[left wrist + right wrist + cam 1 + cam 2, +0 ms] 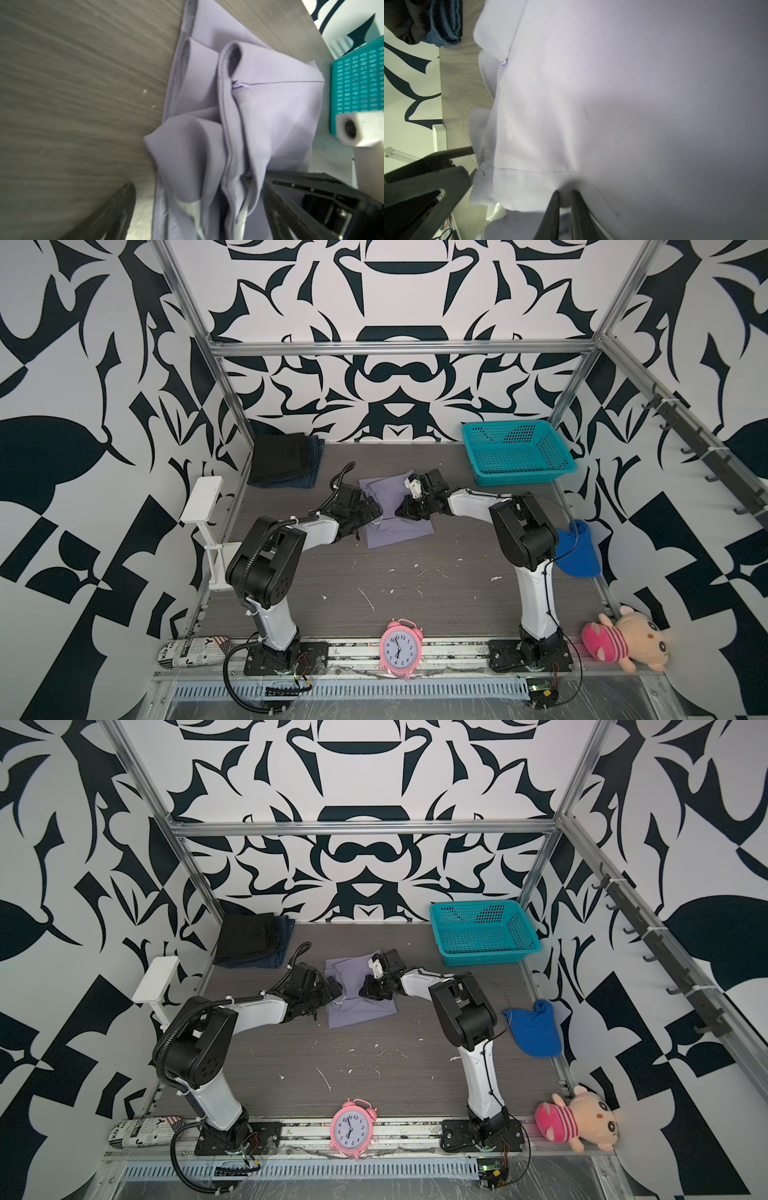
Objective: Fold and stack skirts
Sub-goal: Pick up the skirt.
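The right fingers [553, 209] are pinched together on a pucker of the lavender skirt [612, 104], close to a stitched hem. The left fingers [118, 209] stand wide apart, released, with loose folds of the same skirt rising between them and nothing clamped.

In both top views the two wrists meet over the cloth from either side, and their black housings hide the fingertips. The cloth lies rumpled and partly folded in the middle of the worktop [415, 593], toward the back. The left wrist view is only slightly blurred, and the right wrist view is almost all cloth.

At the far left corner the black skirt [280, 456] lies folded on the denim skirt [314, 460], of which only an edge shows. A teal basket [515, 452] sits at the far right. A blue cloth [579, 556] lies at the right edge, partly behind the right arm. Along the near rail are a rolled newspaper [193, 651], a pink clock [401, 649] and a plush toy [623, 641]. A white stand [203, 499] rises at the left edge.

The worktop is grey wood grain flecked with white scraps. The walls carry a bold black-and-white pattern — aluminium posts frame them.
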`<move>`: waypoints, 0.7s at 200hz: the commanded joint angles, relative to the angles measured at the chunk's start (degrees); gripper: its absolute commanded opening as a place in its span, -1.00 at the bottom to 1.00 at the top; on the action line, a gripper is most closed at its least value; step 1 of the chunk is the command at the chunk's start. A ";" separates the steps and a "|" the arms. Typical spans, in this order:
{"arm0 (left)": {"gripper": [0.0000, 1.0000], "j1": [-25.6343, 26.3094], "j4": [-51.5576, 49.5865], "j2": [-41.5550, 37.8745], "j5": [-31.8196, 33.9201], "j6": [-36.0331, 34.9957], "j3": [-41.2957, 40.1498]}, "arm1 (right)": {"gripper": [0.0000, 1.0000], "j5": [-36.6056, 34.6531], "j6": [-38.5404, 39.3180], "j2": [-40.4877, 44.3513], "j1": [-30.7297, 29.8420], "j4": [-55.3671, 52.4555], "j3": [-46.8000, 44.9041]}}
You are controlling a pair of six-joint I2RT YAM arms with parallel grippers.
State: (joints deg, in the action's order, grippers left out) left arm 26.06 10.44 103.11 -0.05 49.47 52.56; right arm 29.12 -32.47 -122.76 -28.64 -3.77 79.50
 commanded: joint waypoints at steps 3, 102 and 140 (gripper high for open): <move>0.95 0.84 -0.70 8.65 -5.03 2.50 -1.01 | -0.68 -1.10 -0.10 -3.09 -0.79 -3.36 -0.62; -0.77 1.81 10.47 11.67 -8.32 5.29 -3.88 | -0.72 0.22 -0.23 -4.86 -0.97 -2.04 -0.13; -1.00 0.47 7.64 6.76 -7.57 3.64 -4.48 | -0.61 1.37 -0.31 -2.47 -0.90 -2.38 0.05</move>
State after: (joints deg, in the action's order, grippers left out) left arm 27.00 28.47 111.57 -6.63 54.00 50.78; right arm 32.67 -32.86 -124.36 -28.95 -1.06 80.01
